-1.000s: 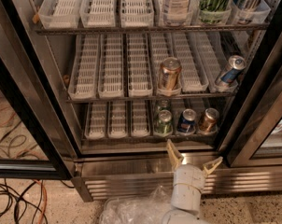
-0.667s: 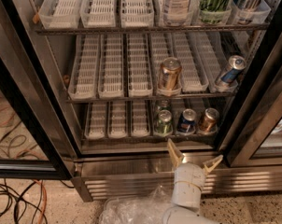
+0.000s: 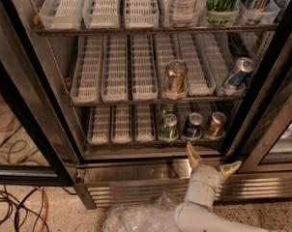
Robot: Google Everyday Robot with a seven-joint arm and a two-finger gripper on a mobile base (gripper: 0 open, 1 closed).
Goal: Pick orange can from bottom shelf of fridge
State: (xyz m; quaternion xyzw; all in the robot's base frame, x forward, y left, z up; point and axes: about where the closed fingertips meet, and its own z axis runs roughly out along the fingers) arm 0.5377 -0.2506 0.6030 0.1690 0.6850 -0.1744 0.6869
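1. Orange can (image 3: 215,124), small copper-orange metal drink can: not yet held. White two-finger end effector (image 3: 213,155) is nearest, at ribbed steel fridge (image 3: 126,190) base, fingers wide apart, empty.
2. Can stands rightmost on fridge shelf (image 3: 122,127) (bottom rack, white slotted trays), next to blue can (image 3: 192,125).
3. Farther up: more tray-lined racks.

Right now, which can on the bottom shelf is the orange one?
The orange can, rightmost in the front row; the blue can and green can stand to its left. The open gripper hovers just below it.
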